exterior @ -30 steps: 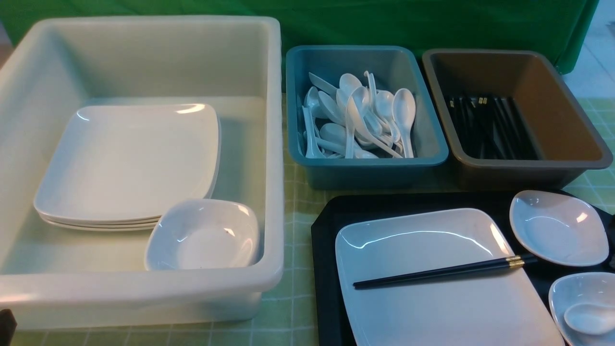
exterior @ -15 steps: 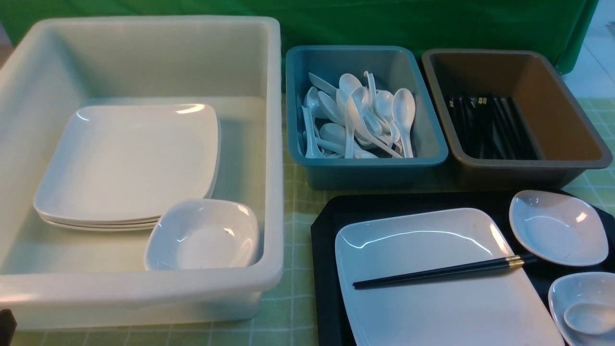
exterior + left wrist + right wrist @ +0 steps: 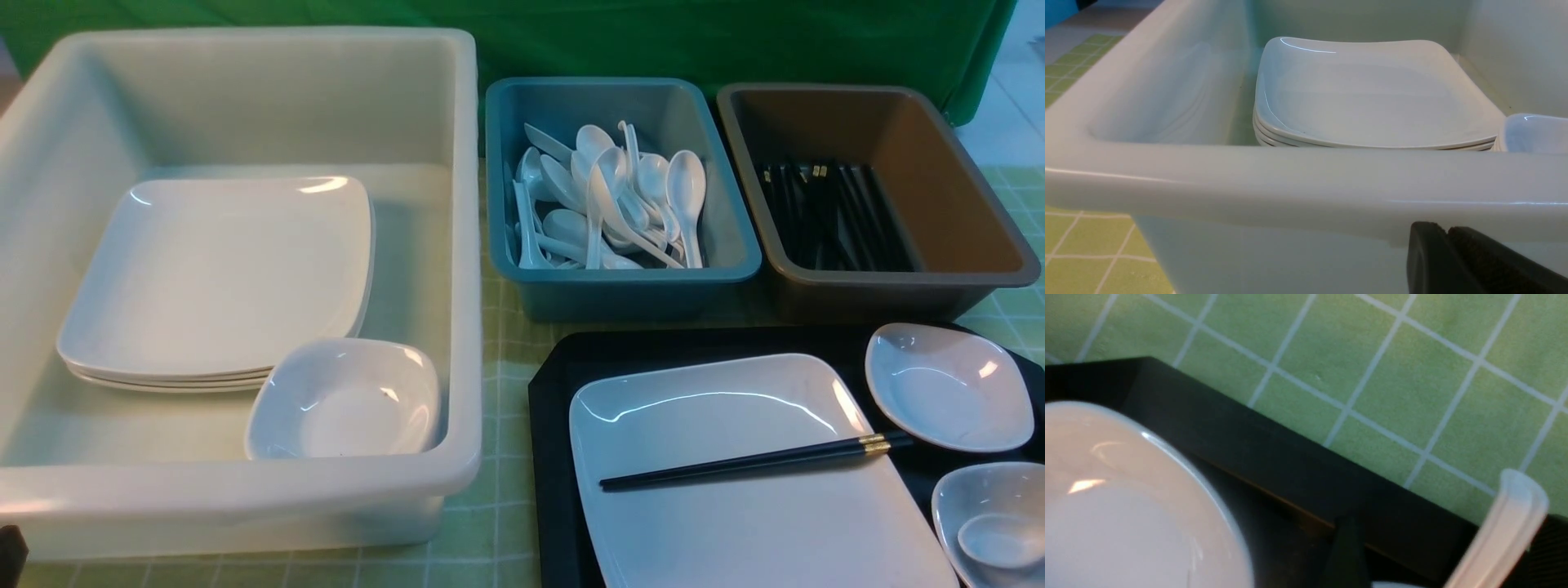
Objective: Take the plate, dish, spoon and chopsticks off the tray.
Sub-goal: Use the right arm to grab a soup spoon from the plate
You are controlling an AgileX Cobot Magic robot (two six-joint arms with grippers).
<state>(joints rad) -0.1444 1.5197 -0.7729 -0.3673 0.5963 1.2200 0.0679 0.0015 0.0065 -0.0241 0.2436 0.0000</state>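
Hardly any shift from a second ago: chopsticks (image 3: 747, 461) still across plate (image 3: 735, 531) on tray (image 3: 555, 384), spoon (image 3: 1000, 539) still in near dish (image 3: 955, 490), so nothing cleared yet. Only a slightly wider spread of right fingers (image 3: 1346, 555), now fully apart and empty, close over tray rim, likely readying for spoon. Cannot judge gap of left fingers (image 3: 1453, 261), cut off beside white bin (image 3: 1249, 183), nothing visibly held; no arm in front view, spoon and near dish cropped.

I see tray (image 3: 549, 408) black | plate (image 3: 735, 539), dish (image 3: 951, 388) and spoon (image 3: 1000, 541) glossy white | chopsticks (image 3: 735, 466) black, band probably gold | tablecloth (image 3: 506, 523) pale green, white grid | teal bin (image 3: 620, 294) | brown bin (image 3: 898, 294) | tub (image 3: 245, 498) milky off-white | backdrop (image 3: 653, 41) green
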